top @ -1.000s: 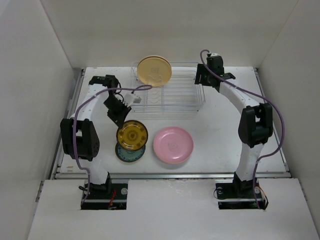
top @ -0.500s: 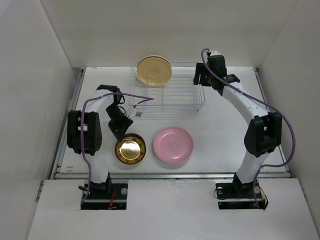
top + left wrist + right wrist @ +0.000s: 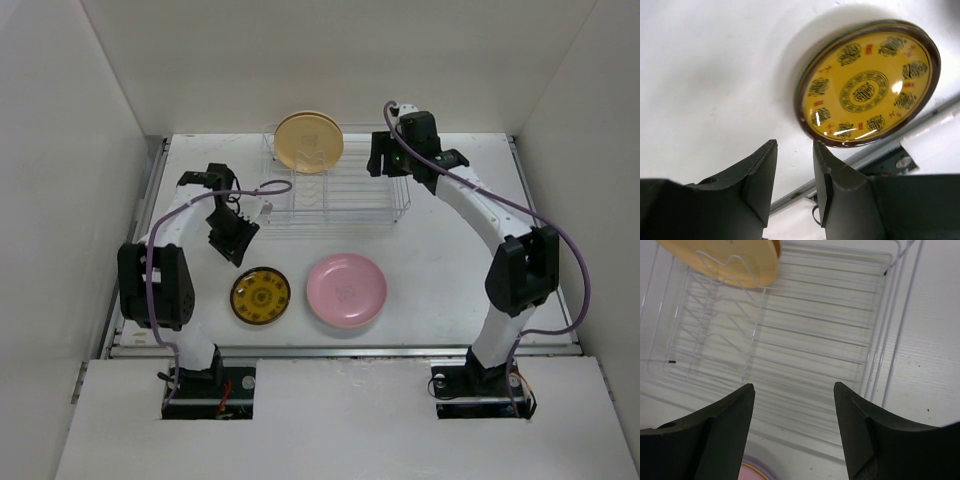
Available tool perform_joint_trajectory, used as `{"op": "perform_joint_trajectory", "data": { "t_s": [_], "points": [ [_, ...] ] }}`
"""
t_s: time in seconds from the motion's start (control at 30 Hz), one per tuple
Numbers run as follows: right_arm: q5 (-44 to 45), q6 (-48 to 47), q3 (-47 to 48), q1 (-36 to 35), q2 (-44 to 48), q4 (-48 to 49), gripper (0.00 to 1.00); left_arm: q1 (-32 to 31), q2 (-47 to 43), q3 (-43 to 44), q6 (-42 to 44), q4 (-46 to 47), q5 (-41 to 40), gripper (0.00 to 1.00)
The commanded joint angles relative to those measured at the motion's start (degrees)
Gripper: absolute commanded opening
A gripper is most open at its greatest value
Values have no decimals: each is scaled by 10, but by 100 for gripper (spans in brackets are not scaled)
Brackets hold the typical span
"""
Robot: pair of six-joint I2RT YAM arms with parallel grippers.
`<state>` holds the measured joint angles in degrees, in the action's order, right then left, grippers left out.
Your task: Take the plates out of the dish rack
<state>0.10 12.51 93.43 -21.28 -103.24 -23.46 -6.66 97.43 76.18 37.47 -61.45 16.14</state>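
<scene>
The left gripper (image 3: 794, 145) hangs over the white table (image 3: 450, 270) with its two dark fingers (image 3: 760, 170) only a narrow gap apart and nothing between them. Just ahead of its fingertips and apart from them, the small round amber-yellow plate (image 3: 867, 90) with a dark brown rim and a ring of printed medallions lies flat, face up, on the table. In the top view the same gripper (image 3: 236, 248) sits just beyond that plate (image 3: 261, 297), toward the rack. The larger plain pink plate (image 3: 346, 290) lies flat beside the amber one, on the side away from the left arm and not touching it.

The right gripper (image 3: 792, 387) is spread wide and empty, held above the rectangular silver-white wire dish rack (image 3: 815, 330). Its fingers (image 3: 730, 425) straddle open wire floor near the end of the rack closest to the right arm. Ahead of it, at the far corner of the rack, the large round cream-tan plate (image 3: 730, 257) stands upright, held between wire dividers. From above, the right gripper (image 3: 383, 160) hovers over the rack's (image 3: 335, 190) end, well apart from the cream-tan plate (image 3: 309, 141).
</scene>
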Motion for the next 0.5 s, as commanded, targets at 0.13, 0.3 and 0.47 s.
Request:
{"op": "perform_joint_trajectory", "data": {
  "t_s": [0.13,0.3,0.47],
  "points": [
    [-62,-78,197,-36,-92,10,64,32,-94,-2,-119,70,-24,32],
    [-61,-101,312,-36,-208,62,64,32,-64,92,-152,53,5,32],
    [-72,-96,358,-36,-281,183,60,32,21,236,-206,77,5,36]
  ]
}}
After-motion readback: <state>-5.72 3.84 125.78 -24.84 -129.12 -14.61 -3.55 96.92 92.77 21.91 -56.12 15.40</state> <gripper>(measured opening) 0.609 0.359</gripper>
